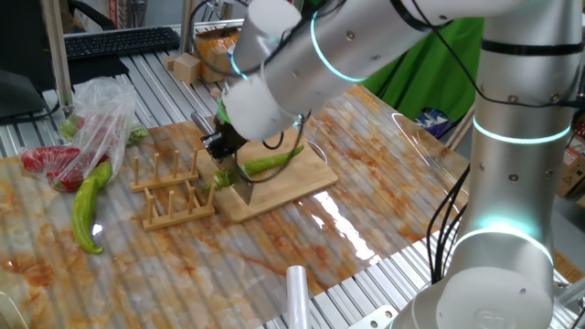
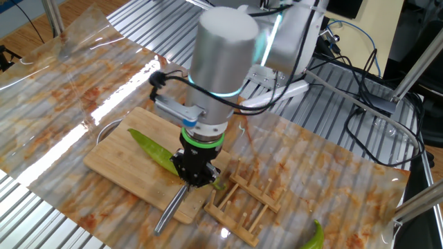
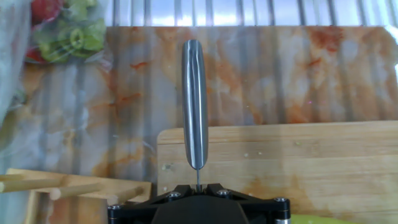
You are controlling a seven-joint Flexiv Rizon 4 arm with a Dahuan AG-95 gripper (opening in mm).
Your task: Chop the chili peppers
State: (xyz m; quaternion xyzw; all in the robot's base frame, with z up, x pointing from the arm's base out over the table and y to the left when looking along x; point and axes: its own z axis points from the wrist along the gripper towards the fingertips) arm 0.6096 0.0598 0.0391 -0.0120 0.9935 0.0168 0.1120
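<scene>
Right now the gripper [image 2: 194,174] is clamped tight on a knife [image 2: 171,209], pointing steeply down over the near end of the wooden cutting board [image 2: 118,149]. The knife's metal handle sticks out past the board's edge, and in the hand view it runs straight away from the fingers [image 3: 194,93]. The blade [image 1: 243,186] stands on edge on the board. A long green chili pepper [image 2: 154,150] lies across the board, one end running under the gripper, where the blade meets it, with pepper showing on both sides.

Just beside the board stands a wooden rack [image 1: 172,190] with upright pegs, close to the gripper. Further off on the counter [image 1: 366,164], which has a glossy marbled cover, lies a paler, thicker curved pepper [image 1: 89,205], and next to it a clear plastic bag [image 1: 101,119] holding red peppers [image 1: 52,164]. A keyboard [image 1: 119,41] sits at the back, well apart from the work.
</scene>
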